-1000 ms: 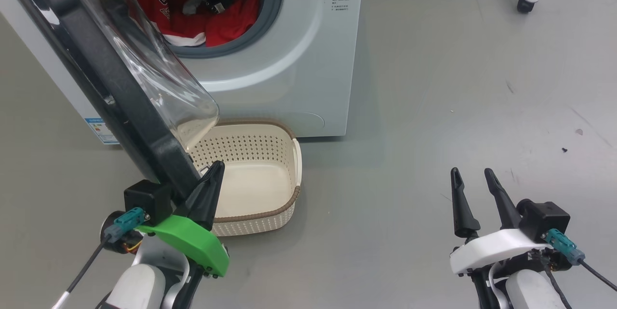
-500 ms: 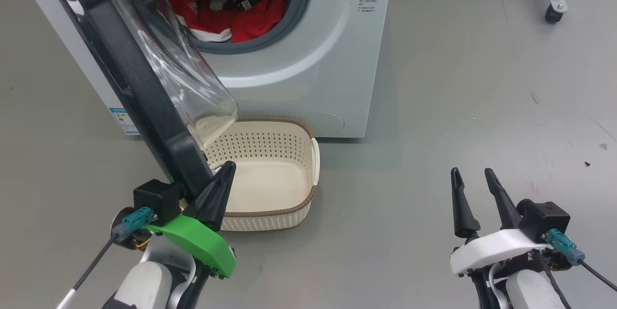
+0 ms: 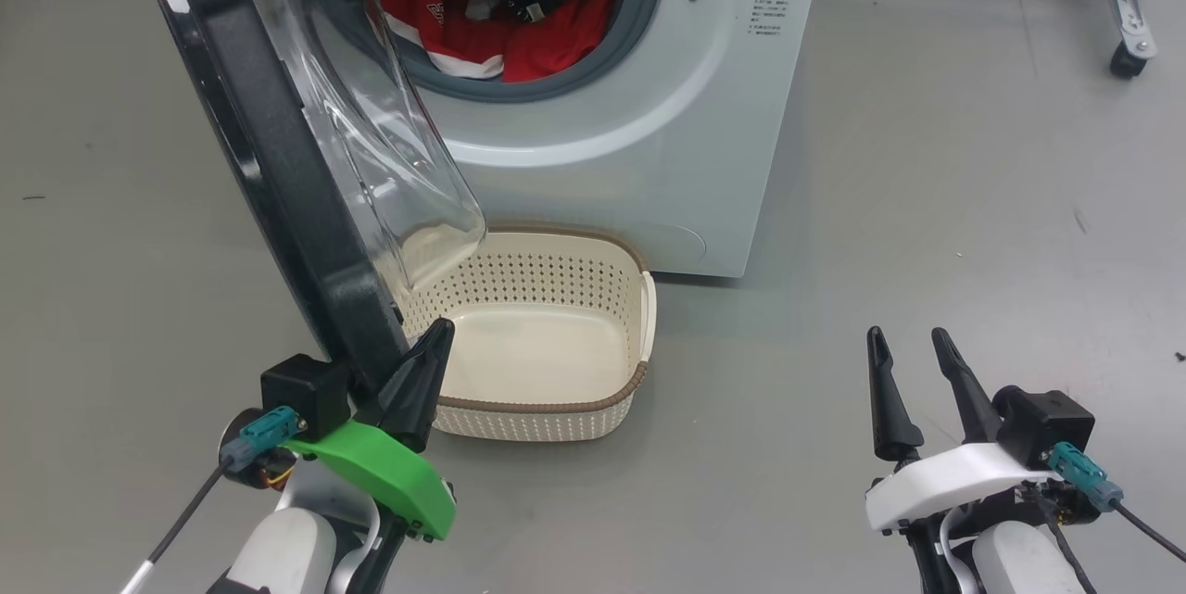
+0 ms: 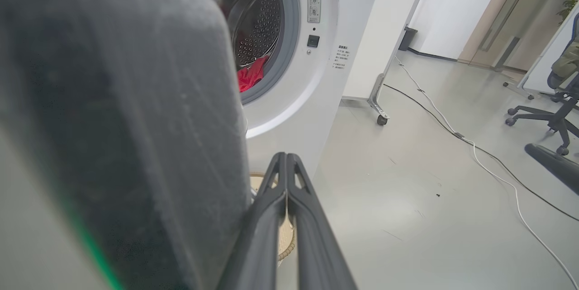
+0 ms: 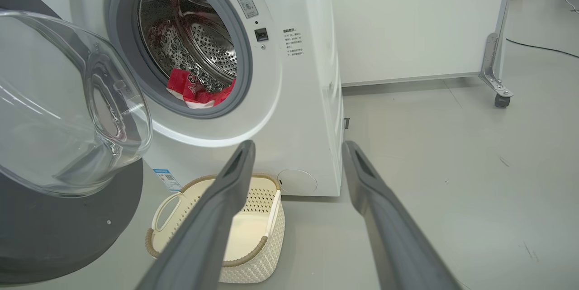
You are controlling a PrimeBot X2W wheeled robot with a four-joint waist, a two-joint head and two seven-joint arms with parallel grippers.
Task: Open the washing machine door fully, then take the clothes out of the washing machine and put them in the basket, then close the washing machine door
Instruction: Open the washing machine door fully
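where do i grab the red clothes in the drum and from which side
Pinch the bunched fold of the clothes at the grey ring's lower lip, coming straight in from the front: it lies nearest the opening, and the door hangs aside, left.

Counts:
- washing machine x1
- washing machine door x1
- basket x1, with handles x2
- clothes: one bunched red heap with white trim; can't split it into pieces, so no piece count
- grippers x2: left gripper and right gripper, two fingers each
- blue label on the machine front x1
- caster x1 in the head view
- office chair x1
- floor cables x2, one black and one white
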